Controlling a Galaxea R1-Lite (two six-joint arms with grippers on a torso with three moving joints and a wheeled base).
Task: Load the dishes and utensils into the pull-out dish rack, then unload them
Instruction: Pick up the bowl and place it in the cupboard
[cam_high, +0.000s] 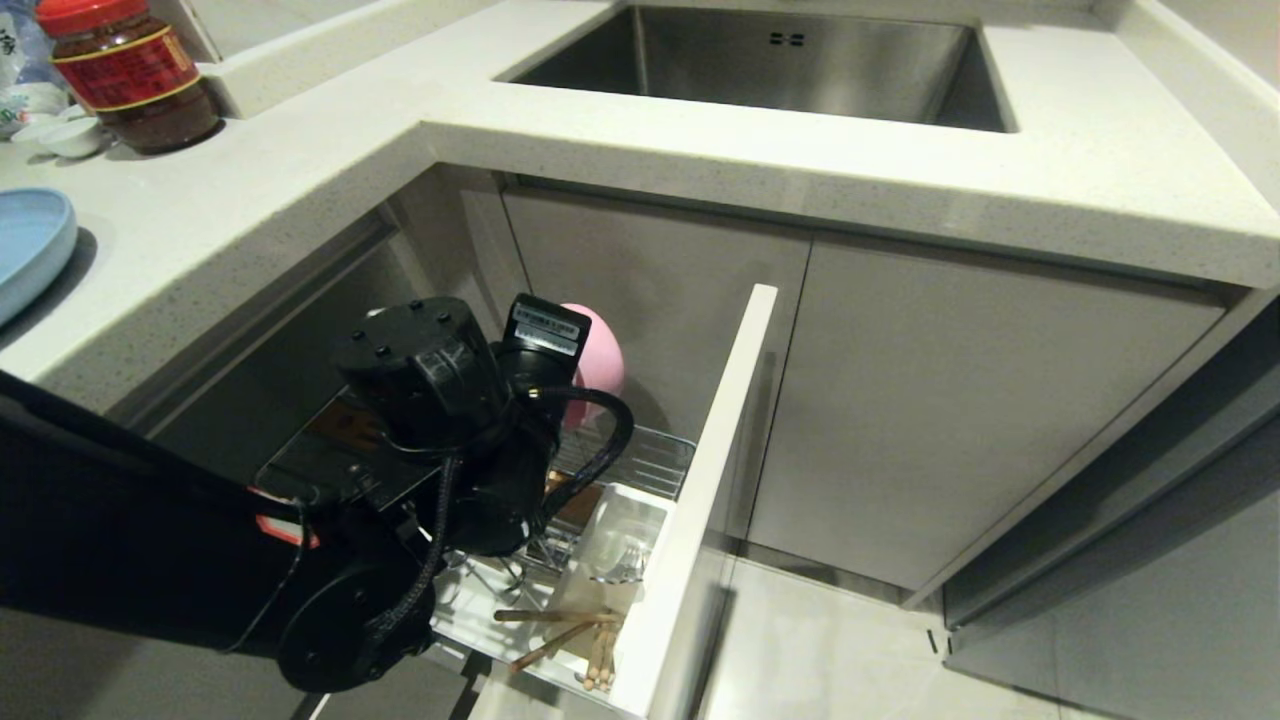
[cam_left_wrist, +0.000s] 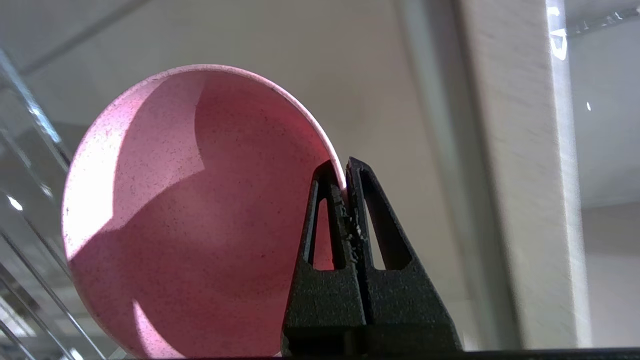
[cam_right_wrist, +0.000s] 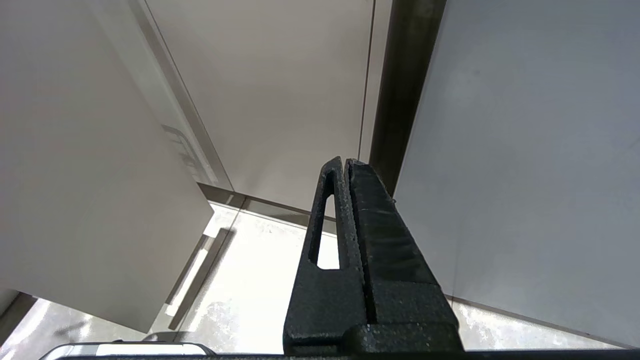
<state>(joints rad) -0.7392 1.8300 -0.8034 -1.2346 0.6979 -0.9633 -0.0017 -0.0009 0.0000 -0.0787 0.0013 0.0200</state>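
Observation:
My left gripper (cam_left_wrist: 344, 172) is shut on the rim of the pink bowl (cam_left_wrist: 190, 215), which stands on edge with its hollow turned to the wrist camera. In the head view the bowl (cam_high: 600, 355) peeks out behind my left wrist, held above the pull-out dish rack (cam_high: 640, 460). Wooden chopsticks (cam_high: 570, 635) lie at the rack's near end, and metal cutlery (cam_high: 620, 565) stands in the white bin (cam_high: 625, 525). The light-blue plate (cam_high: 30, 245) rests on the counter at far left. My right gripper (cam_right_wrist: 345, 165) is shut and empty, parked low beside cabinet fronts.
The rack's white cabinet front (cam_high: 710, 480) juts out to the right of the basket. A steel sink (cam_high: 780, 65) is set in the countertop (cam_high: 700, 160) above. A red-lidded jar (cam_high: 130, 70) and small white dishes (cam_high: 70, 135) stand at the back left.

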